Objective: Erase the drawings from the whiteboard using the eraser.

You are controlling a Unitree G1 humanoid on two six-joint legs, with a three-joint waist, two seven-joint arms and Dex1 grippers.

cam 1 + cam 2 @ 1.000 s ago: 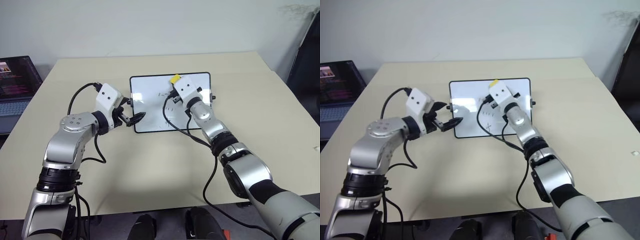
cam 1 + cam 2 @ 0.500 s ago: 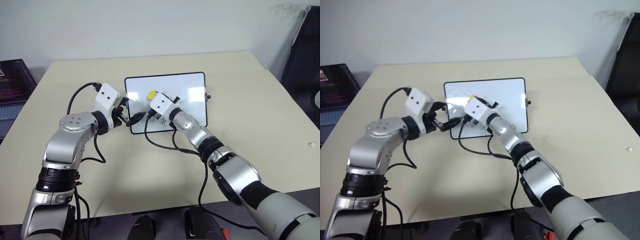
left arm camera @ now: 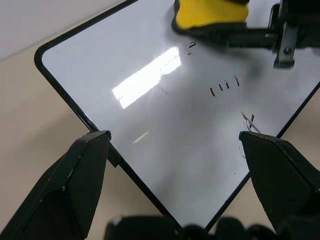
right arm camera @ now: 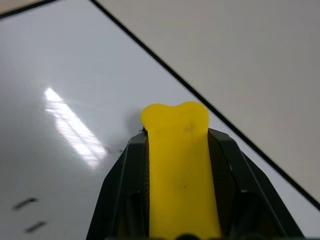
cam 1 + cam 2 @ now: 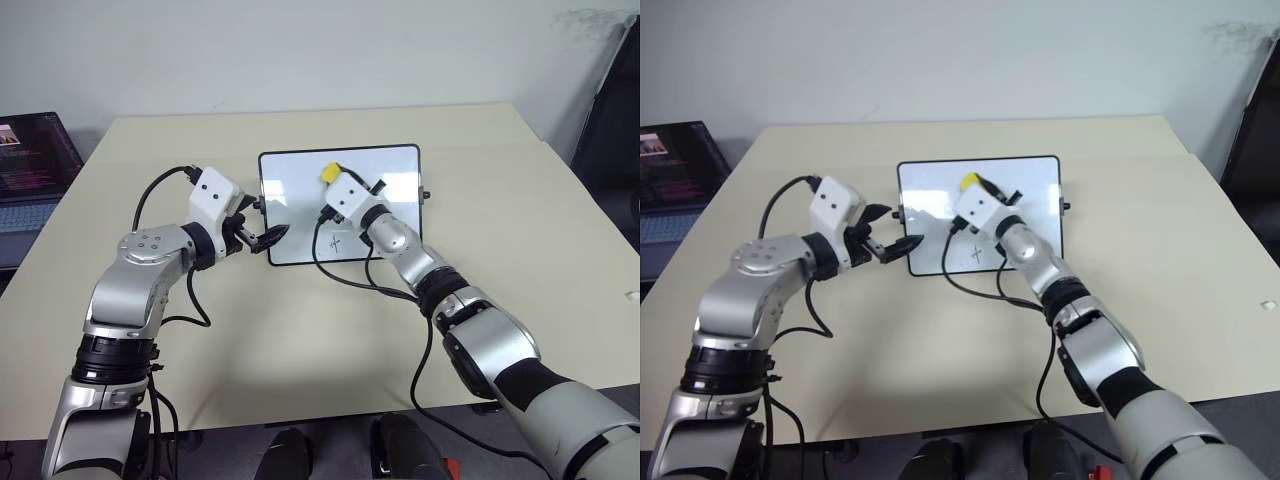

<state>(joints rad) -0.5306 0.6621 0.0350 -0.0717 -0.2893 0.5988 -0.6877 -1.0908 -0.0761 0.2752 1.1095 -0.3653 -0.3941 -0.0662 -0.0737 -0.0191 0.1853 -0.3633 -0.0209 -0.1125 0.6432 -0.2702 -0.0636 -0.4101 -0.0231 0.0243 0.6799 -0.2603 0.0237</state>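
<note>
The whiteboard (image 5: pixel 292 203) lies flat on the table, glossy white with a thin black frame. My right gripper (image 5: pixel 331 179) is shut on the yellow eraser (image 5: pixel 329 173), which rests on the board's upper middle, near its far edge. The wrist view shows the eraser (image 4: pixel 177 160) squeezed between both fingers. The drawings are small black marks: four short dashes (image 3: pixel 224 87), a tick (image 3: pixel 191 46) beside the eraser and a cross-like squiggle (image 5: pixel 336 240) near the front edge. My left gripper (image 5: pixel 270 237) stands open, with the board's near-left corner between its fingers.
A laptop (image 5: pixel 30 165) with a lit screen sits beyond the table's left edge. A dark object (image 5: pixel 612 110) stands at the far right. A tiny white scrap (image 5: pixel 633 295) lies at the table's right side. Black cables hang from both wrists.
My right gripper swept the eraser from the board's far edge to the left and nearer me, then back right to the upper middle. The left gripper kept still.
</note>
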